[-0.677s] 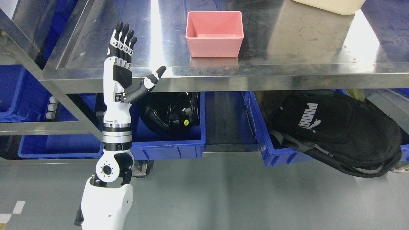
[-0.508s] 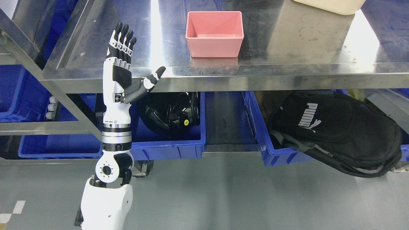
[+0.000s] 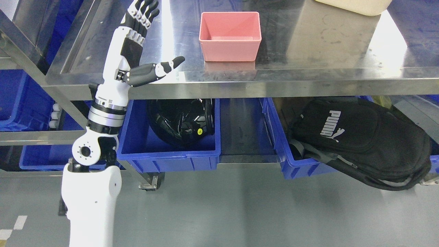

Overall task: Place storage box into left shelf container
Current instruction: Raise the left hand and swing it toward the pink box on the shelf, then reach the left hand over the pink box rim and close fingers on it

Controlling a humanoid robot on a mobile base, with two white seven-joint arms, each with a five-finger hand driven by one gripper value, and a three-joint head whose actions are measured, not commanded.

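Observation:
A pink storage box [image 3: 230,35] stands upright and empty on the steel table top [image 3: 329,44], near its front edge. My left hand [image 3: 147,41] is raised over the table's left part, well to the left of the box and not touching it. Its fingers [image 3: 142,15] are stretched upward and the thumb [image 3: 161,68] points right toward the box, so the hand is open and holds nothing. On the shelf below, a blue container [image 3: 171,144] at the left holds a black helmet [image 3: 181,120]. The right arm does not show.
A second blue container [image 3: 291,154] at the lower right holds a black backpack [image 3: 360,140]. More blue bins [image 3: 20,99] sit on the far-left rack. A beige object [image 3: 353,5] stands at the table's back right. Grey floor [image 3: 219,212] lies in front.
My left arm has risen and leaned left at the base; the hand now reaches higher over the table, thumb lifted above the front rim. The pink box has not moved.

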